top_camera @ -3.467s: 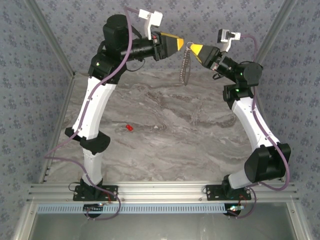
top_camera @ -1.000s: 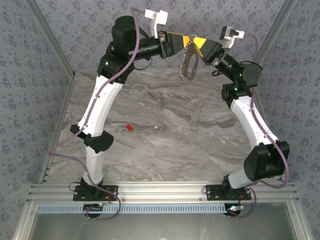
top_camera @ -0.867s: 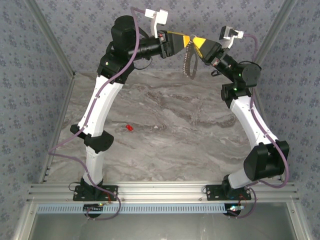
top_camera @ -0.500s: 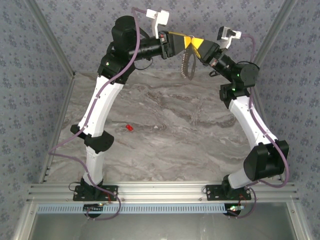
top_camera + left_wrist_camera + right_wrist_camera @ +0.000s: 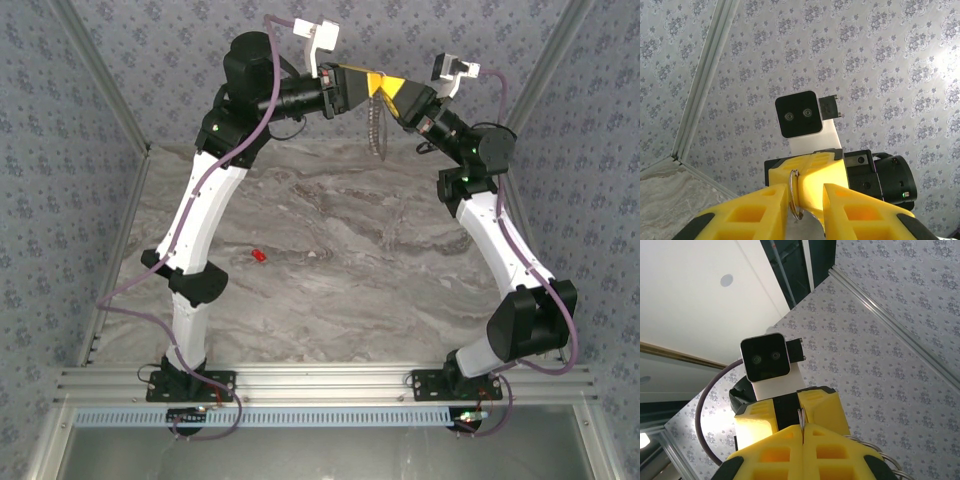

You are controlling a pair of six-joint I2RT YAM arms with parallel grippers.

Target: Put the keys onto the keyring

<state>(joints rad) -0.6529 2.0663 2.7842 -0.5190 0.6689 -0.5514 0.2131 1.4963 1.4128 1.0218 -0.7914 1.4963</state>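
Keyring (image 5: 375,128): hangs from my fingertips at the upper centre of the overhead view, a thin grey loop drooping toward the far edge of the marble table (image 5: 400,260).

On the right gripper (image 5: 802,429), my two yellow fingers (image 5: 765,450) are pressed flat together, with no gap along the seam. A thin wire of the keyring stands up out of that seam, at the lower centre of the right wrist view. The right has the ring pinched at its top end.

On the left gripper (image 5: 802,194), my fingers (image 5: 747,215) stand apart, with a clear gap between them at the bottom of the left wrist view. The top curve of the ring sits inside that gap, closer to the finger on the left of the frame. I cannot tell whether either finger touches the wire. Directly behind the ring are the closed yellow tips of the right gripper, facing me, with its white camera block (image 5: 796,115) above them.

Overhead, the two grippers meet tip to tip at the upper centre, raised above the table.

The red key (image 5: 257,257) lies alone on the table, left of centre, well apart from the ring and from both grippers.

A patterned grey wall (image 5: 400,30) stands behind the grippers.
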